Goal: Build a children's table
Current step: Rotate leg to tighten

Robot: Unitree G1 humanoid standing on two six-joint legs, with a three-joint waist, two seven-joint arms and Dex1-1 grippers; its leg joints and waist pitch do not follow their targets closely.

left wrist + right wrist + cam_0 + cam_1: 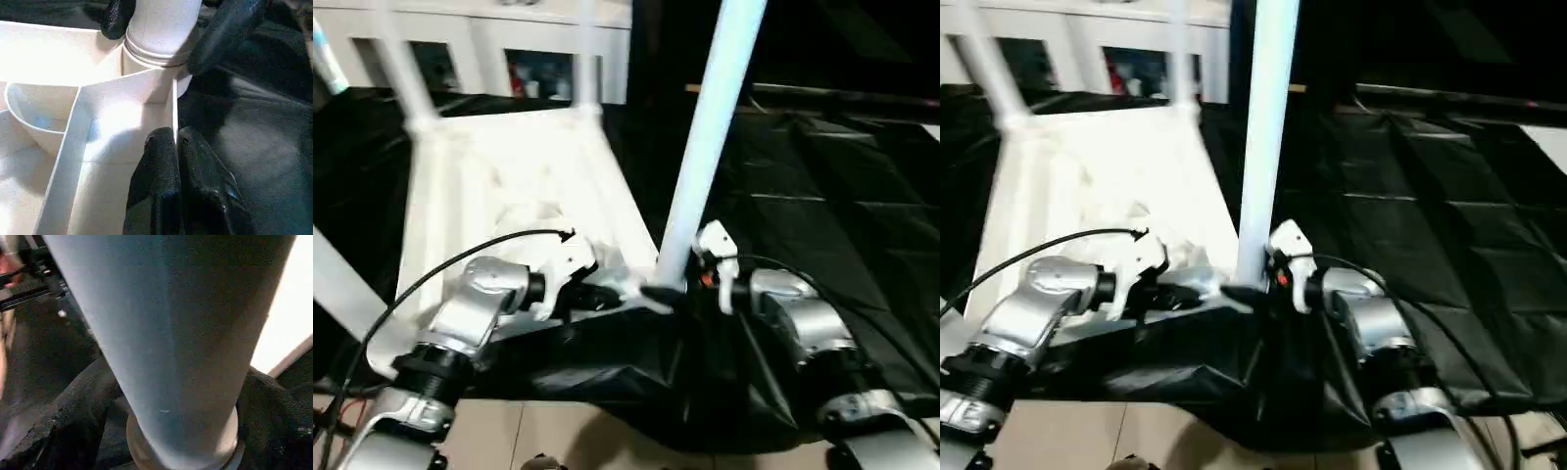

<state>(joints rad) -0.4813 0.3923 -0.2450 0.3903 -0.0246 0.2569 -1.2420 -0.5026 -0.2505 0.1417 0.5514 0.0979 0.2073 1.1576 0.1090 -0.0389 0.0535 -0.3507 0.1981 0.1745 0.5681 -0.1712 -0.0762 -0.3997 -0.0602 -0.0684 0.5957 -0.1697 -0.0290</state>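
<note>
The children's table [509, 186] lies upside down on a black sheet [822, 196], ribbed underside up, two far legs [406, 73] standing in its far corner sockets. At its near right corner a third leg [705, 147] rises upright from the round socket [156, 58]. The right claw [690, 279] is at that leg's foot, its black fingers [225, 34] spread on either side of the tube just above the socket. The left claw [177, 152], one finger on each side, pinches the tabletop's edge rib [173, 107] just beside that socket. A white cabinet [509, 44] with glass doors stands behind.
</note>
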